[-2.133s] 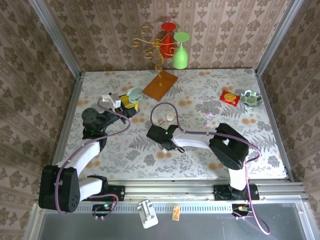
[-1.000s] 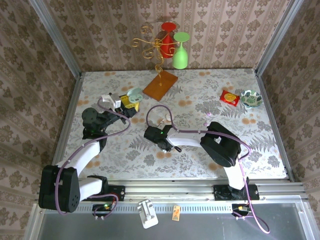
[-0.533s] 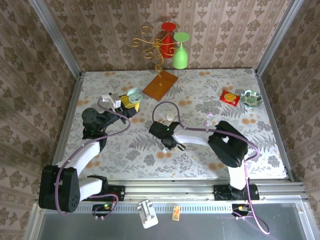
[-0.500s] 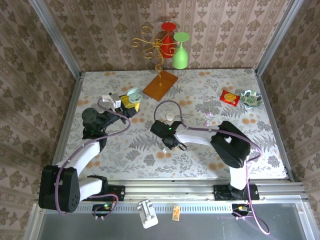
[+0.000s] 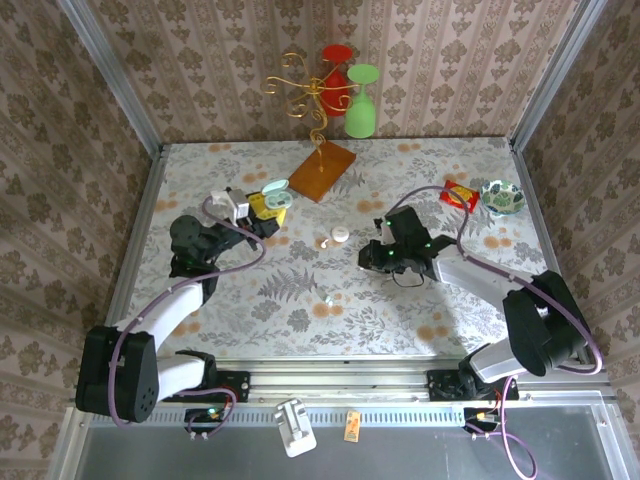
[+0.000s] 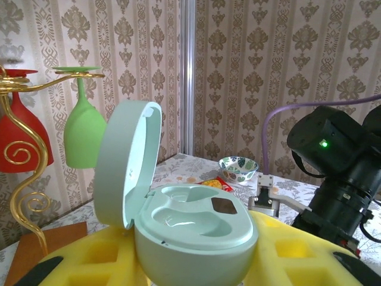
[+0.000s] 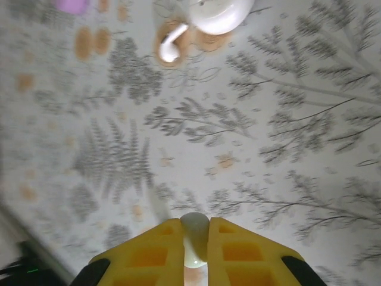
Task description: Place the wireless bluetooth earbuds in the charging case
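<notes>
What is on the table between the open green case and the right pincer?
In the top view, a round white case and a loose earbud beside it lie between the green case and the right pincer.

Bright even light, soft shadows, right wrist view smeared by motion blur

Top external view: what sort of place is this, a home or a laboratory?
Probably a staged robot test cell, not a home. Wallpapered panels in metal corner posts enclose a patterned table, and two robot arms are bolted to a metal rail at its near edge.
</notes>
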Available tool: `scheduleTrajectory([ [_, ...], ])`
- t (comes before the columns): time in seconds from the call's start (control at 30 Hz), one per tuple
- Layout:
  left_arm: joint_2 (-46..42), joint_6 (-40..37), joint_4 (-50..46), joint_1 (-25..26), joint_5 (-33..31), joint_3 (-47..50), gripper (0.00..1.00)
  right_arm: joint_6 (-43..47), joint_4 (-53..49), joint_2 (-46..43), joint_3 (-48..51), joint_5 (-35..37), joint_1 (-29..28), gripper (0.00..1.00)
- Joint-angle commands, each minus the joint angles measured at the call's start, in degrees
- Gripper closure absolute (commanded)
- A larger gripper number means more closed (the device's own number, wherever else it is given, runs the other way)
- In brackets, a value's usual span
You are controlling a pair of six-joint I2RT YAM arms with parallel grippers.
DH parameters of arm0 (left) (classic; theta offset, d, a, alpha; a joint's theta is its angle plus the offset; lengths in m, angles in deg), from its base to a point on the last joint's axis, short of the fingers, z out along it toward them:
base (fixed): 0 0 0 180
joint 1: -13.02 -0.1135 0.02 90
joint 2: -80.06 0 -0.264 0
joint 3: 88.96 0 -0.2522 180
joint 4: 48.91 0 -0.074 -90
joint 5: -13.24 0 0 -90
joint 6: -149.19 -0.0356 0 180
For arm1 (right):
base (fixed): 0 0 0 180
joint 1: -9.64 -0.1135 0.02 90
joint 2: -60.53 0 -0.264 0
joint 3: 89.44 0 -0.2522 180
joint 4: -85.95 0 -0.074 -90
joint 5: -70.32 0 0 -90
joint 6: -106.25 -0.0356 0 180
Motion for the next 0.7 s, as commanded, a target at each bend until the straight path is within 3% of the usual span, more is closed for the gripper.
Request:
scheduleTrajectory([
  [0.0, 0.43, -1.40, 1.25, 0.77, 0.10, -1.40, 0.68, -7.65, 9.87, -2.52, 2.21, -16.14, 2.15, 0.85],
  [0.3, 0.43, -1.94, 0.99, 1.96, -0.19, -0.97, 0.68, -19.18, 23.80, -4.98, 7.43, -25.07, 7.34, 0.86],
  [0.67, 2.19, -2.73, 2.15, 3.92, -0.74, -0.96, 0.68, -32.12, 29.48, -5.88, 7.83, -23.81, 7.70, 0.87],
])
